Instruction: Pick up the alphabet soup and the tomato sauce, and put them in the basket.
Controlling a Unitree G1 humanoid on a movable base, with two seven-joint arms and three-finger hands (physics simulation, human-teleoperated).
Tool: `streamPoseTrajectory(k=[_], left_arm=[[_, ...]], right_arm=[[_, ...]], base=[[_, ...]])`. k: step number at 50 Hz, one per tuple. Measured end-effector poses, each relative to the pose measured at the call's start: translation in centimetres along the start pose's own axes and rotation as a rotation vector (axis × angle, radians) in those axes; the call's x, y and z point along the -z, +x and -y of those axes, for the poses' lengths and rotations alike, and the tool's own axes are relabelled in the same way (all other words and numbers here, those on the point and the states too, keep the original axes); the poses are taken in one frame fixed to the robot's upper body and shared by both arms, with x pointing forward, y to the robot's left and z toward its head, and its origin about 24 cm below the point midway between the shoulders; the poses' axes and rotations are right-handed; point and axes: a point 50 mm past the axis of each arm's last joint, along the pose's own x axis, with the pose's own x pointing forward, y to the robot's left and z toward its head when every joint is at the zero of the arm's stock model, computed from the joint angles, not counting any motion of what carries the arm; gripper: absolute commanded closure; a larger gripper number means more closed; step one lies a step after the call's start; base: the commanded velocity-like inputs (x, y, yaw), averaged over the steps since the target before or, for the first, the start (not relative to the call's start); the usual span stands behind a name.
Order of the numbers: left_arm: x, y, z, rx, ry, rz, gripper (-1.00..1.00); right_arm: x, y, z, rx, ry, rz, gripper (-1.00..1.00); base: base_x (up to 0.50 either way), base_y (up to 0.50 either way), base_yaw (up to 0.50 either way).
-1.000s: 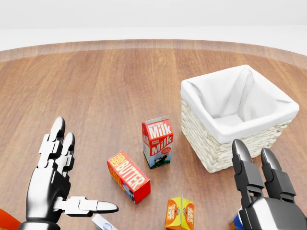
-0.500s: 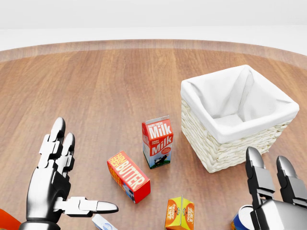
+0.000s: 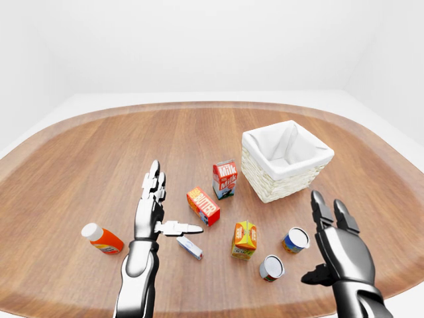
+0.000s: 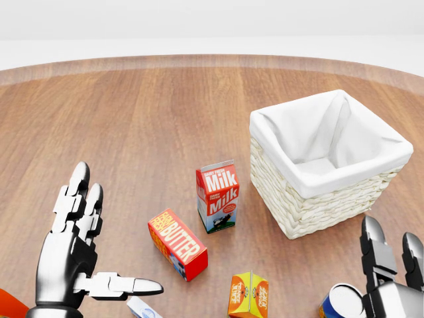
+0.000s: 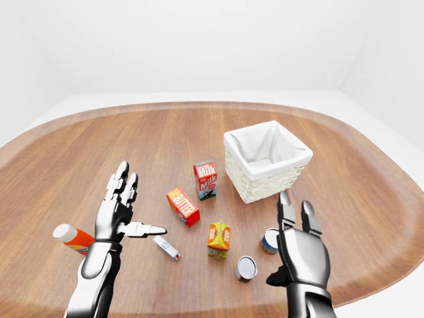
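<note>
The blue-labelled alphabet soup (image 3: 295, 240) can stands just left of the right robot hand (image 3: 338, 248), whose fingers are spread open.

Two cans (image 3: 295, 240) (image 3: 271, 267) stand upright near the white-lined basket (image 3: 286, 161) (empty)

Both arms were matte, white or pale grey with dark joints. The left hand (image 3: 151, 212) had three segmented fingers (image 3: 154, 180) with ribbed, blocky knuckle links and rounded black tips. The right hand (image 3: 341, 248) was darker, with a smooth bulky shell below its fingers and black joint segments.
</note>
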Motion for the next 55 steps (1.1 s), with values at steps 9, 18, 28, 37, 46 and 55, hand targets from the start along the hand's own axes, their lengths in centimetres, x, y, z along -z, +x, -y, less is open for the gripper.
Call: streamPoseTrajectory(k=[9, 18, 28, 37, 46, 55], left_arm=[[0.0, 0.0, 0.0, 0.000, 0.000, 0.000, -1.00], [0.0, 0.0, 0.0, 0.000, 0.000, 0.000, -1.00], [0.0, 0.0, 0.0, 0.000, 0.000, 0.000, -1.00], [0.0, 0.0, 0.0, 0.000, 0.000, 0.001, -1.00], [0.0, 0.0, 0.0, 0.000, 0.000, 0.001, -1.00], [0.0, 0.0, 0.0, 0.000, 0.000, 0.001, -1.00]], right_arm=[[0.2, 0.1, -0.2, -0.005, 0.006, -0.012, -1.00], [0.3, 0.5, -0.6, -0.015, -0.001, -0.014, -1.00], [-0.3, 1.6, -1.8, -0.054, -0.059, 0.022, -1.00], [-1.1, 2.3, -2.5, -0.086, -0.116, 0.066, -1.00], [-1.1, 2.8, -3.3, -0.111, -0.137, 0.081, -1.00], [-0.6, 3.2, -4.0, -0.129, -0.135, 0.074, -1.00]], base=[[0.00, 0.00, 0.00], [0.00, 0.00, 0.00], [0.00, 0.00, 0.00], [0.00, 0.00, 0.00], [0.00, 0.00, 0.00], [0.00, 0.00, 0.00]])
